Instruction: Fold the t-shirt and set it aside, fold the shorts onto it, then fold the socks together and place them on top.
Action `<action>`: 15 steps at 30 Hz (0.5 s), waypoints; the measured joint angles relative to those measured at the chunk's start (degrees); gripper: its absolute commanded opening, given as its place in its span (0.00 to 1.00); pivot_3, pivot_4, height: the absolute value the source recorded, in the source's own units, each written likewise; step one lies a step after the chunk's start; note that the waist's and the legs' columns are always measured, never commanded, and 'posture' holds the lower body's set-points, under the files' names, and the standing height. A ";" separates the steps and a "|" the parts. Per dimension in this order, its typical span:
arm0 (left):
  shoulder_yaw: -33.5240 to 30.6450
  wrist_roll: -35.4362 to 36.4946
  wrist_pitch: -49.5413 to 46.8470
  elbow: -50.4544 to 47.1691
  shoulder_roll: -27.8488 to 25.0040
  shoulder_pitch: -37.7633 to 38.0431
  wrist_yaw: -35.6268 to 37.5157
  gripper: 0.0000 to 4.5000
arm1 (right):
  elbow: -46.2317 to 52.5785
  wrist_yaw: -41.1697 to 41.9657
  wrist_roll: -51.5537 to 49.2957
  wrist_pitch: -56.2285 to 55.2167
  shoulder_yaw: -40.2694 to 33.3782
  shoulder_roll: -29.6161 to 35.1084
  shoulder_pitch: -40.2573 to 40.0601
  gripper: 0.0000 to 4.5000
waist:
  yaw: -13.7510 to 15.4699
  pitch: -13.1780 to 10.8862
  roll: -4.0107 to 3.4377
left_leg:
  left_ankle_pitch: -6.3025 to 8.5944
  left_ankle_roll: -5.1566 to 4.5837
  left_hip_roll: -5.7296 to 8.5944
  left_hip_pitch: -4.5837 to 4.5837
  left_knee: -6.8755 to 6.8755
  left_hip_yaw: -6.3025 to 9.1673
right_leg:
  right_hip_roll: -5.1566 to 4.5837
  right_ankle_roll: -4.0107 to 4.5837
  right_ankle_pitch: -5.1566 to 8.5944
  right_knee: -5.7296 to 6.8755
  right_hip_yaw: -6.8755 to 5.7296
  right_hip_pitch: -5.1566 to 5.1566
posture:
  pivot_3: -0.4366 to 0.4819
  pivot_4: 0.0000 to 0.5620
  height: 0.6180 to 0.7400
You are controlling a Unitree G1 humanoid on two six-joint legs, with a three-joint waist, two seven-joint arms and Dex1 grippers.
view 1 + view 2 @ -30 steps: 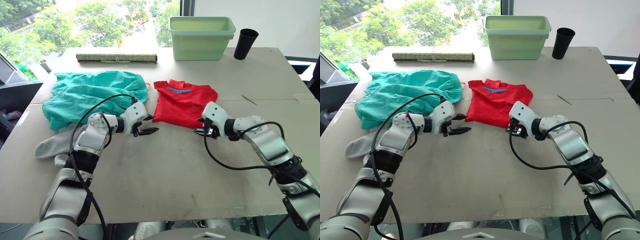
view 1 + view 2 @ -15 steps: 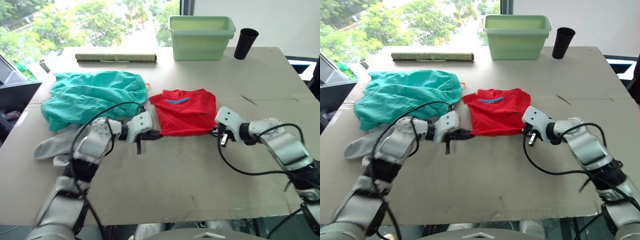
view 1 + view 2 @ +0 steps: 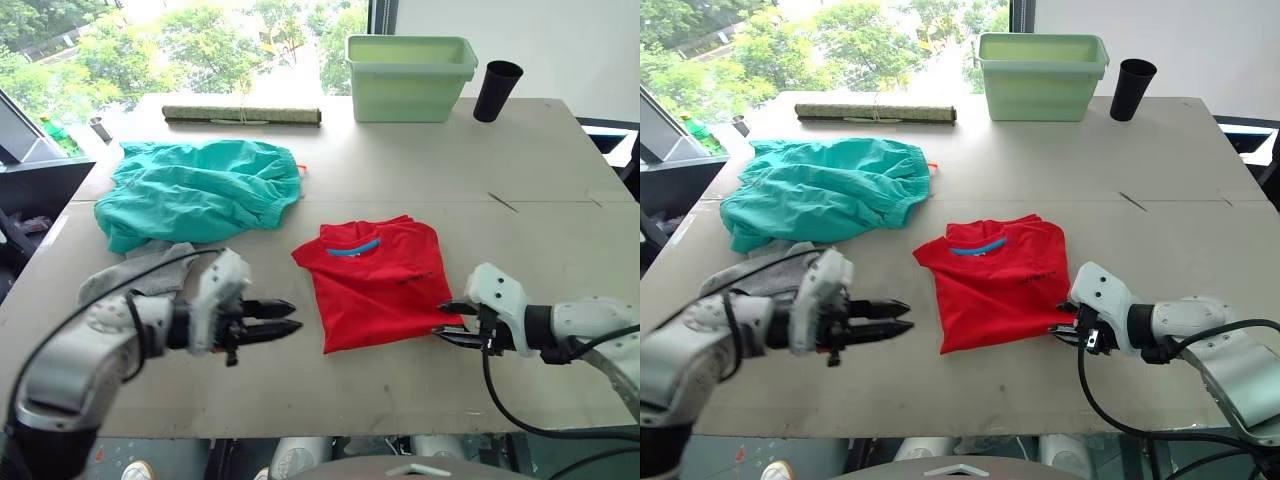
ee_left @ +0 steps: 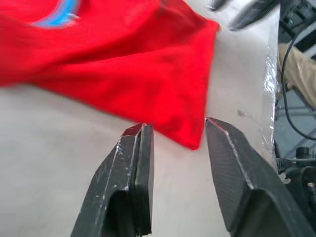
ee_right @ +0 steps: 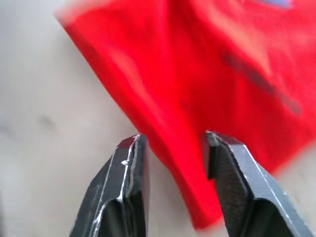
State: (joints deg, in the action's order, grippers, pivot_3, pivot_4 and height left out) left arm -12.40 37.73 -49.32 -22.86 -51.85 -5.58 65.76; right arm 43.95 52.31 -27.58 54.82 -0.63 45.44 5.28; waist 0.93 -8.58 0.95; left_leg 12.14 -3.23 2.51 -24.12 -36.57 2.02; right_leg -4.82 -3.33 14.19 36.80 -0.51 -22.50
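T-shirt (image 3: 378, 280) lies folded on the table (image 3: 420, 170) between our grippers. Left gripper (image 3: 280, 319) sits spread, apart from it; right gripper (image 3: 1064, 322) is spread at its corner edge. Shorts (image 3: 200, 190) and socks (image 3: 135, 275) lie left.

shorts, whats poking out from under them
A grey sock sticks out from under the near edge of the teal shorts, lying on the table. How much of the socks lies beneath is covered, so whether both are there cannot be told.
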 measured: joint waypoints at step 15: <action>23.62 -19.47 13.10 34.61 7.50 -30.14 1.50 0.46 | -24.93 1.99 5.03 -11.78 23.05 -15.89 22.03 0.32 | -0.28 -0.08 0.19 | -0.01 0.02 0.11 0.06 0.10 -0.12 | 0.32 -0.21 -0.13 0.00 0.09 -0.03 | 0.48 0.27 0.93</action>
State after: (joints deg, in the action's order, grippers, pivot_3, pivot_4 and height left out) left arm 11.22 18.27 -36.22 11.75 -44.34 -35.72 67.25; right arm 19.02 54.30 -22.55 43.04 22.41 29.55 27.32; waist 0.65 -8.66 1.14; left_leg 12.13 -3.21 2.62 -24.06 -36.46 1.90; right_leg -4.50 -3.54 14.06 36.80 -0.42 -22.53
